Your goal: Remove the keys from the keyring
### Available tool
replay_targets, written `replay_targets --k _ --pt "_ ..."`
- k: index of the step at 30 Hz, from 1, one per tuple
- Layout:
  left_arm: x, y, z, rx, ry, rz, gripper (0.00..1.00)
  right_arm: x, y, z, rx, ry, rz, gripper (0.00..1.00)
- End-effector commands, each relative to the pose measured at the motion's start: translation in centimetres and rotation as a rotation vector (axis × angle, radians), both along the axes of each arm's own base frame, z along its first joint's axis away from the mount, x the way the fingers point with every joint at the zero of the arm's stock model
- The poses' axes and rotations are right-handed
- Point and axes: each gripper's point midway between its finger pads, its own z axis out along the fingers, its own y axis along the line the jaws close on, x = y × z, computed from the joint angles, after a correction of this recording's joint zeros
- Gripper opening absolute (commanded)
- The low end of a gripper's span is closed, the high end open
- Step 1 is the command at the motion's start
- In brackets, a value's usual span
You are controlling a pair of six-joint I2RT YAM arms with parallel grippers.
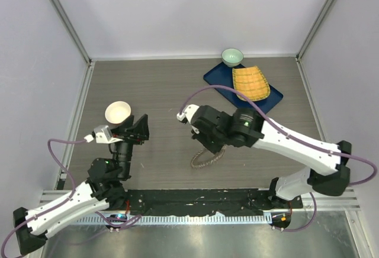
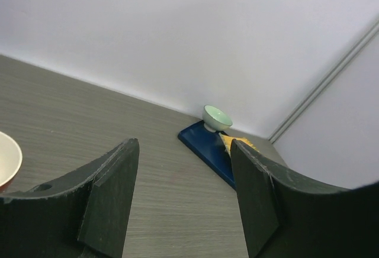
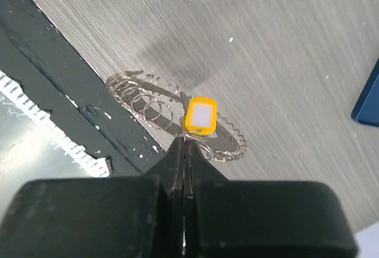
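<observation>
The keyring [image 3: 177, 119] hangs above the grey table near its front edge, a thin metal ring with a jagged fringe of small keys [image 3: 232, 135] and several small wire loops [image 3: 145, 103]. A yellow tag [image 3: 200, 116] sits on it. My right gripper [image 3: 186, 138] is shut, its tips pinching a thin wire loop of the keyring just below the tag. From above, the keyring [image 1: 208, 158] shows under the right gripper [image 1: 205, 147]. My left gripper [image 1: 138, 130] hovers open and empty to the left; its fingers [image 2: 112, 199] frame bare table.
A white bowl [image 1: 118, 112] stands just beyond the left gripper. At the back right a blue tray [image 1: 218, 80] carries a yellow woven piece [image 1: 250, 83], with a small green bowl [image 1: 232, 56] behind it. A black strip [image 1: 195, 199] runs along the near edge.
</observation>
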Motion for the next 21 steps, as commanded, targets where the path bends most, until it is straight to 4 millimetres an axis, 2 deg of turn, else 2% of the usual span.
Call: replay_targets --k 1,5,6,7,9,10,11,13,14,15,16,17,18,20,21 --pt "-1.0 -0.8 3.1 -0.003 -0.042 -0.090 0.66 1.5 1.7 3.8 0.197 -0.173 0.103 0.01" --pt "-2.1 -2.5 5.6 0.088 -0.116 -0.199 0.66 1.8 2.1 6.8 0.319 -0.287 0.178 0.01" --pt "-2.2 -3.2 5.7 0.123 -0.121 -0.227 0.66 1.8 2.2 6.9 0.326 -0.310 0.213 0.01" --pt "-2.9 -4.5 6.6 0.193 -0.160 -0.296 0.66 1.8 2.2 8.6 0.393 -0.353 0.224 0.01" --pt "-3.5 -6.2 6.8 0.291 -0.181 -0.374 0.66 1.3 2.2 9.1 0.426 -0.374 0.270 0.01" --pt "-3.5 -7.5 5.5 0.376 -0.148 -0.424 0.66 1.1 1.9 10.0 0.453 -0.405 0.299 0.01" --pt "-4.3 -8.1 6.6 0.421 -0.184 -0.474 0.66 0.6 2.2 10.8 0.495 -0.419 0.332 0.01" --pt "-4.6 -9.1 5.8 0.499 -0.163 -0.527 0.66 -0.2 2.1 10.9 0.524 -0.430 0.398 0.01" --pt "-5.4 -9.7 6.8 0.507 -0.197 -0.576 0.66 -0.6 1.7 12.5 0.575 -0.482 0.431 0.01" --pt "-5.8 -10.1 7.0 0.545 -0.225 -0.604 0.67 -0.9 1.6 12.1 0.583 -0.486 0.450 0.01" --pt "-6.2 -10.6 6.9 0.575 -0.227 -0.643 0.67 -1.0 1.4 12.7 0.603 -0.513 0.461 0.01" --pt "-7.2 -11.4 7.1 0.592 -0.258 -0.709 0.67 -1.8 1.0 13.4 0.636 -0.526 0.500 0.01" --pt "-8.2 -11.9 8.1 0.592 -0.293 -0.765 0.68 -2.2 1.0 13.3 0.651 -0.519 0.523 0.01" --pt "-9.2 -13.2 7.7 0.617 -0.289 -0.859 0.68 -3.0 0.8 14.2 0.700 -0.532 0.544 0.01" --pt "-10.5 -13.9 8.4 0.605 -0.316 -0.935 0.68 -3.2 1.0 13.9 0.708 -0.524 0.551 0.01"
